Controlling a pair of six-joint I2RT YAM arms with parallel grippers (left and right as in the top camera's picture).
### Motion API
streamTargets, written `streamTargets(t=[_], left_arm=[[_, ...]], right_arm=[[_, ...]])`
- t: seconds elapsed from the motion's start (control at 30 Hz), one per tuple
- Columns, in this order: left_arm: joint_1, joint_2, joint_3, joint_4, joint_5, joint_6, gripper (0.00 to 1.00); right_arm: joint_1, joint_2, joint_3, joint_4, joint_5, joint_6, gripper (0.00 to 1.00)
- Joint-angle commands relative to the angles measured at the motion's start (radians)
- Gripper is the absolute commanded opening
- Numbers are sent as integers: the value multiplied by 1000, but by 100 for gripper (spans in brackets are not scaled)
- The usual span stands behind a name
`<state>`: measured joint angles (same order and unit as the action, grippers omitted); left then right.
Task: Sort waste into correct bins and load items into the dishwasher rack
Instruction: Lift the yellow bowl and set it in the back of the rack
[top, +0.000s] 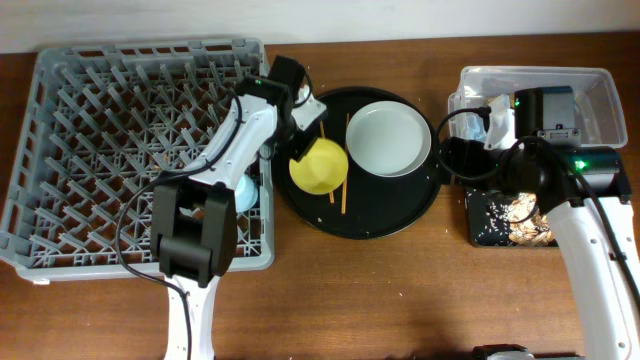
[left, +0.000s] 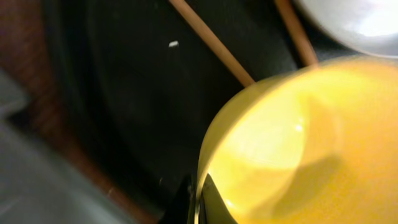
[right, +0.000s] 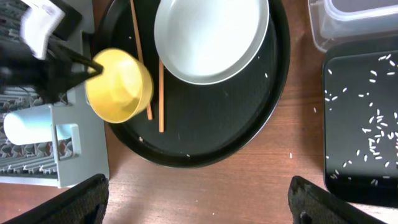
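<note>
My left gripper (top: 300, 150) is shut on the rim of the small yellow bowl (top: 320, 165), which sits tilted at the left of the round black tray (top: 400, 222). The left wrist view shows the bowl's rim (left: 280, 137) pinched between the fingers (left: 198, 200). The pale plate (top: 388, 138) lies on the same tray. Two chopsticks (right: 160, 93) lie beside and under the bowl. A blue cup (top: 246, 190) lies in the grey rack (top: 100, 150). My right gripper (right: 199, 205) is open and empty above the table, right of the round tray. The pink cup is out of view.
The clear tub (top: 580, 85) stands at the far right. In front of it, the shallow black rectangular tray (top: 480, 225) holds rice grains and scraps. A few rice grains lie on the round tray and on the wooden table (right: 249, 186).
</note>
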<state>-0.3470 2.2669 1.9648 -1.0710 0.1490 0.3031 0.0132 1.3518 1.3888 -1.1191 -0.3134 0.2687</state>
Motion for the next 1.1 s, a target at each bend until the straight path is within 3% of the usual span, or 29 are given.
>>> streamTargets(t=[0.0,0.03,0.13,0.27,0.37,0.5,0.57,0.63,0.8,1.07], left_arm=[[11,-5,288,-140,-26,-6,1],[11,-5,354,-167,-72,-46,1],[11,-5,527,-204,-414,-232,1],[11,-3,590,-95,-971,-381,1],[11,20,565,-3,-1163,-449,1],[19,117,547,122,-1331,-449,1],[26,193,547,192,-1509,-448,1],[30,240,547,224,-1560,-448,1],[42,311,547,233,-1524,-448,1],[42,336,538,207,-1362,-448,1]], right_arm=[[3,3,15,-1,12,-4,93],[3,3,15,-1,12,-4,93],[3,3,15,-1,12,-11,93],[3,3,15,-1,12,-29,93],[3,3,15,0,12,-29,93],[3,3,15,0,12,-29,93],[3,3,15,0,12,-29,93],[3,3,15,0,12,-29,93],[3,3,15,0,12,-29,93],[3,3,15,0,27,-29,93]])
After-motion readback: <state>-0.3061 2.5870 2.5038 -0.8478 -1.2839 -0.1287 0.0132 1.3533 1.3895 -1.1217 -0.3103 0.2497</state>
